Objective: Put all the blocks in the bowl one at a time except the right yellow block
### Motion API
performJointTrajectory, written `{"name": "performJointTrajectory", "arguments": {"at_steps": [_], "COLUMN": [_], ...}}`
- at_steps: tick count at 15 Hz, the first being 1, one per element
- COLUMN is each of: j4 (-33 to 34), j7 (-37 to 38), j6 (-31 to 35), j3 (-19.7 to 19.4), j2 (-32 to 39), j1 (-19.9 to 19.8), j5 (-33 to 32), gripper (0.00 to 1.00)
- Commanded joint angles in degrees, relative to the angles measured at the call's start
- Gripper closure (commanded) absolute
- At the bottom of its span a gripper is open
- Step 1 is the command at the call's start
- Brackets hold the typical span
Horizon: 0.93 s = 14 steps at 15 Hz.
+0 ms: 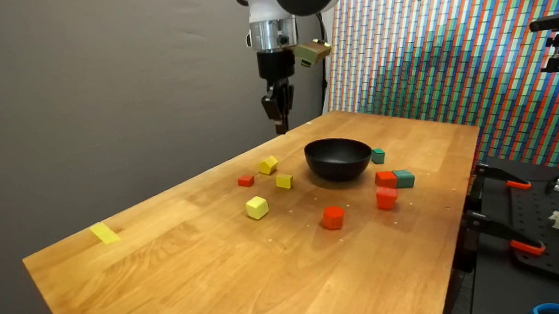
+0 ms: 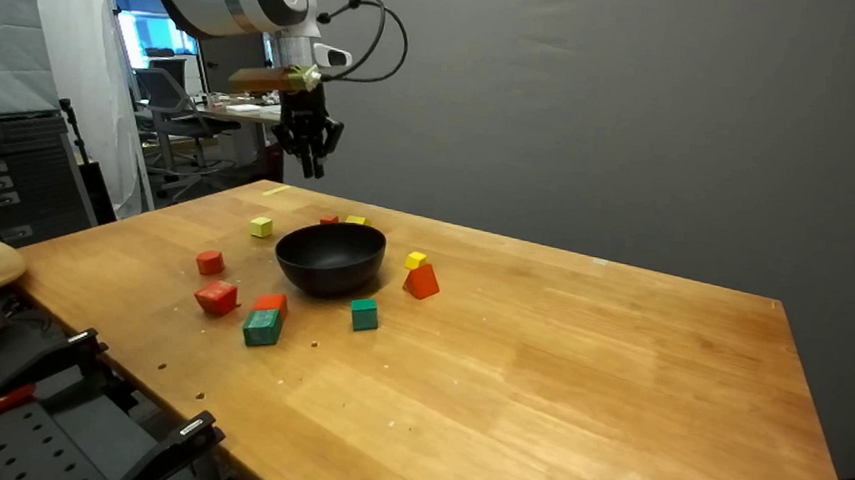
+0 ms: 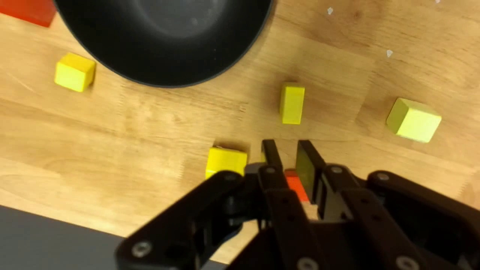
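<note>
A: How does the gripper stand?

B: High above the table, its fingers drawn close yet parted by a narrow gap. In the wrist view a small red block, lying on the wood below, shows through that gap, partly covered.

A: And next to that?

B: A bright yellow block, its lower edge hidden by the gripper. Farther out, a narrow yellow block and a pale yellow cube show whole.

A: The bowl?

B: The black bowl stands upright on the table near these blocks; the wrist view cuts it off at the top. Just beside it sits a small yellow cube. An orange-red wedge overlaps that cube in an exterior view, though the wrist view, which crops the wedge, shows them apart.

A: What else lies around it?

B: A teal cube near it; then a teal block and an orange block side by side, seemingly touching, a red cube close to them, and a rounder red block.

A: Any writing?

B: A clamp at the table's edge carries a pale mark, too small to read. Yellow tape lies flat, well apart from the blocks. A black camera on a mount is cut off at the side.
</note>
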Motion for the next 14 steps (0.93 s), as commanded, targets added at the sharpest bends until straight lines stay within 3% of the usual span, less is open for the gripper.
{"name": "performJointTrajectory", "arguments": {"at_steps": [1, 7, 13, 14], "j4": [-2.9, -0.9, 4.5, 5.7], "j7": [-0.4, -2.4, -2.8, -2.9], "j6": [-2.6, -1.1, -0.7, -0.7], "j3": [0.8, 2.6, 1.8, 1.8], "j2": [-3.0, 3.9, 13.5, 14.9], "j1": [-1.1, -0.8, -0.9, -0.9], "j5": [1.3, 2.4, 1.9, 1.9], "gripper": [0.47, 0.0, 0.0, 0.17]}}
